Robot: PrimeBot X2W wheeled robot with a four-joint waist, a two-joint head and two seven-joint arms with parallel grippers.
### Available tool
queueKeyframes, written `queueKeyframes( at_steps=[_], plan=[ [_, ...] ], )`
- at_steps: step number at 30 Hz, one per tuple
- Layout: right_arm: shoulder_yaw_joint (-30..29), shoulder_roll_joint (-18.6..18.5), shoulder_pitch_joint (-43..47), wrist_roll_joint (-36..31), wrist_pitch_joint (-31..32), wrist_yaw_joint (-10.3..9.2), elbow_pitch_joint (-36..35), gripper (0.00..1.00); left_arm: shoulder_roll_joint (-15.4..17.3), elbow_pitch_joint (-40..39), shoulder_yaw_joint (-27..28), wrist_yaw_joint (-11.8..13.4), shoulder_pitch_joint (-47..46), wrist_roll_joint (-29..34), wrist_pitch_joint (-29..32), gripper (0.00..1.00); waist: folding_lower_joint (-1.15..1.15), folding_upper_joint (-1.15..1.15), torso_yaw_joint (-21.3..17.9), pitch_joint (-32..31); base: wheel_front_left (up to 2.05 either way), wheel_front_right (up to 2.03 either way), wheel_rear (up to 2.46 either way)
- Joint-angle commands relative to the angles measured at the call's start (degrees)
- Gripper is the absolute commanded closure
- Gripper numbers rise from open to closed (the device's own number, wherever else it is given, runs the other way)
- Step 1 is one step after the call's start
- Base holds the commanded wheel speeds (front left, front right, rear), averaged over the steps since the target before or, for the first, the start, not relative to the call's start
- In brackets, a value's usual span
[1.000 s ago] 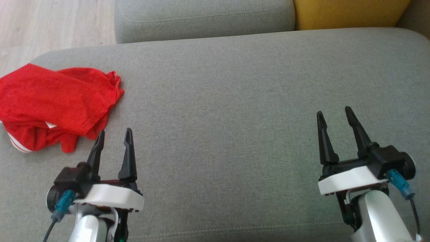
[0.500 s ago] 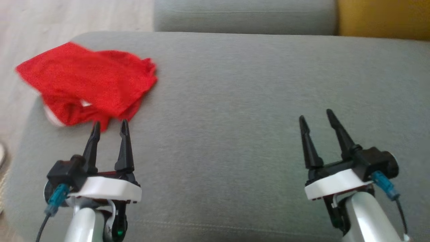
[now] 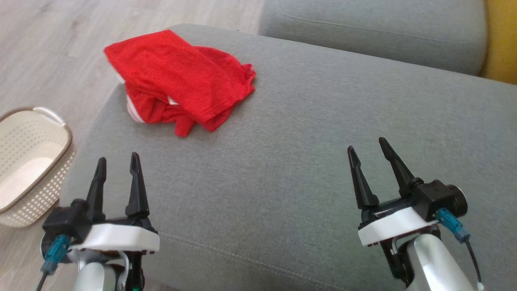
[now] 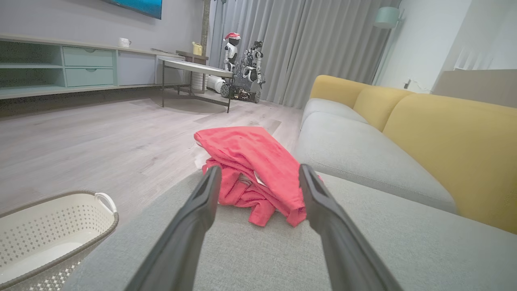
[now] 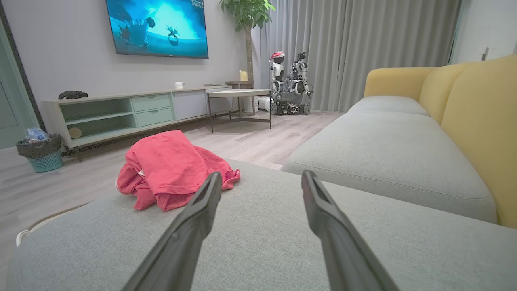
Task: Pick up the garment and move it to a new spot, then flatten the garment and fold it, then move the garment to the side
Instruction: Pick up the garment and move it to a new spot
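The garment is red with white stripes, lying crumpled at the far left corner of the grey sofa cushion. It also appears straight ahead as the garment in the left wrist view and left of centre as the garment in the right wrist view. My left gripper hovers open over the cushion's near left edge, well short of the cloth. At the near right, my right gripper is open too, nothing between its fingers.
A cream perforated basket stands on the wooden floor left of the sofa. A second grey cushion and yellow backrest lie beyond. A TV cabinet and a low table are across the room.
The head camera has swung left: the garment now sits nearer the view's centre and the basket has come into sight. Both grippers stay open, and the garment lies the same way.
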Motion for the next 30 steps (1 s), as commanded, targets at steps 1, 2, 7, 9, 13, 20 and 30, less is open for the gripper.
queueKeyframes(
  at_steps=[1, 2, 7, 9, 13, 20, 30],
  plan=[
    [1.36, 0.09, -1.58, 0.37, -0.62, 0.44, -1.64, 0.00, 0.34, -2.49, 1.96, 0.41, -1.89, -0.28, -0.51, 0.00, 0.00, 0.00, 1.07, -0.14, 0.00, 0.00, 0.00],
    [1.47, 0.09, -1.49, 0.39, -0.62, 0.44, -1.63, 0.00, 0.34, -2.63, 2.07, 0.51, -1.80, -0.26, -0.51, 0.00, 0.00, 0.00, 1.25, -0.15, 0.00, 0.00, 0.00],
    [1.87, 0.09, -1.51, 0.47, -0.62, 0.44, -1.80, 0.00, 0.34, -3.26, 3.19, 0.64, -1.93, -0.56, -0.51, 0.00, 0.00, 0.00, 1.37, 0.27, 0.00, 0.00, 0.00],
    [1.93, 0.09, -1.60, 0.51, -0.62, 0.44, -1.88, 0.00, 0.34, -3.32, 3.68, 0.65, -2.09, -0.87, -0.51, 0.00, 0.00, 0.00, 1.18, 0.55, 0.00, 0.00, 0.00],
    [1.54, 0.09, -2.08, -0.05, -0.62, 0.44, -2.39, 0.00, 0.34, -2.53, 6.24, -0.69, -4.25, -2.03, -0.51, 0.00, 0.00, 0.00, 0.08, 2.41, 0.00, 0.00, 0.00],
    [-4.64, -0.29, -3.79, -4.31, 0.86, 0.44, -5.67, 0.00, 2.75, 8.95, 9.76, -3.64, -14.63, -3.83, 1.31, 0.00, 0.00, 0.00, -2.40, 10.07, 0.00, 0.00, 0.00],
    [-7.93, -1.19, -6.66, -9.22, 4.45, 0.44, -15.18, 0.00, 11.10, 26.44, 11.77, -5.73, -39.03, -10.57, 12.92, 0.00, 0.00, 0.00, -6.50, 24.02, 0.00, 0.00, 0.00]
  ],
)
